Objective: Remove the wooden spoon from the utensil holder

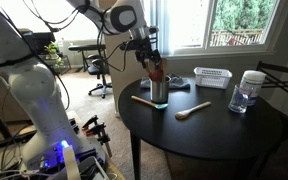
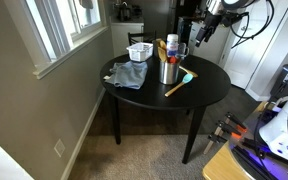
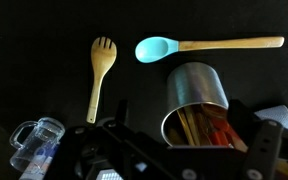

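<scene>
The claw (image 3: 189, 140) hides the utensil holder's (image 3: 196, 88) near rim.

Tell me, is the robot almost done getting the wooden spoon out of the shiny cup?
Not yet. Done: the gripper hangs above and to one side of the utensil holder. In hand: nothing; in the wrist view its jaws look open, one on each side of the holder. Left: the wooden spoon is inside the holder with other tools, so it must be gripped and lifted out.

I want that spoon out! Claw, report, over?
Claw open above and to one side of shiny grey metal cylinder holder. Pale wooden spoon inside, ungrasped. Red utensil alongside it.
</scene>
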